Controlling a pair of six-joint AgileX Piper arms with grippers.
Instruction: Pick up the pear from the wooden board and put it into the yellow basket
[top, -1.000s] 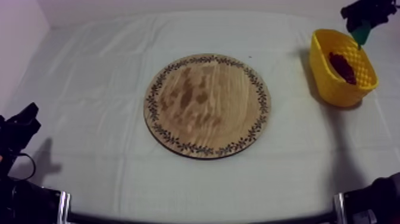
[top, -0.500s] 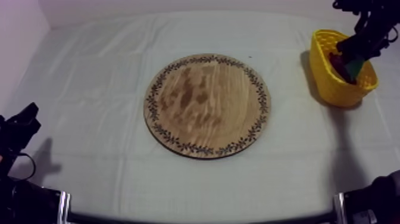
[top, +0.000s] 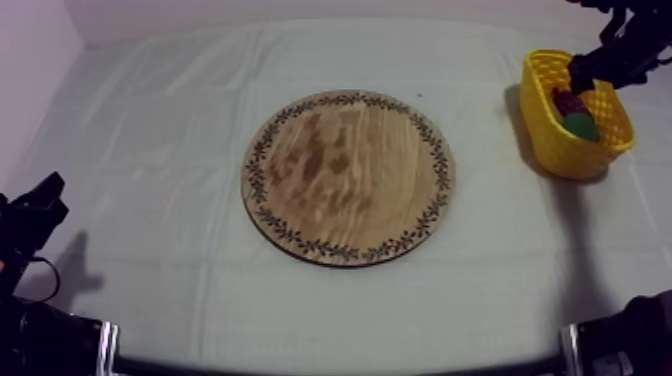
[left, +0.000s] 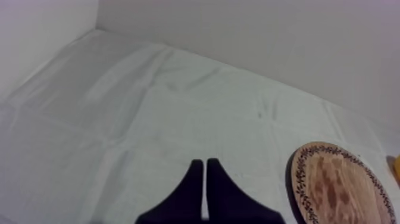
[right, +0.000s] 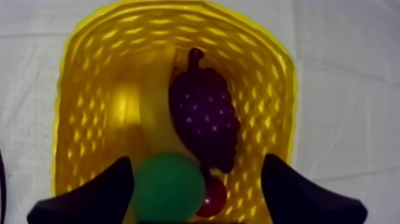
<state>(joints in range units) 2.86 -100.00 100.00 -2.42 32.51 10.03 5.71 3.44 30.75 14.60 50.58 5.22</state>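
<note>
Right wrist view looks straight down into the basket (right: 280, 65). My right gripper (right: 196, 164) hangs over it with its fingers (right: 89, 199) spread wide, gripping nothing. The pear (right: 168, 186) lies inside the basket between them. It sits close against one finger, though I cannot tell whether they touch, and the other finger stands well clear. With a gap that wide nothing can be pinching the pear, so I judge it released and resting under its own weight. It lies against the end of the banana (right: 152, 113), just beside the small red fruit (right: 214, 196) and below the grapes (right: 205, 116).

From the top view, the right gripper (top: 588, 78) is over the far end of the basket (top: 560, 150). The pear (top: 580, 125) shows as a green spot within the yellow walls. The board (top: 348, 178) lies bare mid-table, well apart from the basket, which fits a finished placing.

My left gripper (top: 35, 210) sits parked at the near left edge. In its own view its fingers (left: 195, 193) lie clenched together as a narrow wedge around nothing, with the board (left: 342, 184) off to one side. I take that as deliberate, keeping it clear of the working arm.

The move I would plan next is a straight lift, so the finger close to the pear neither nudges it nor catches the basket wall.
</note>
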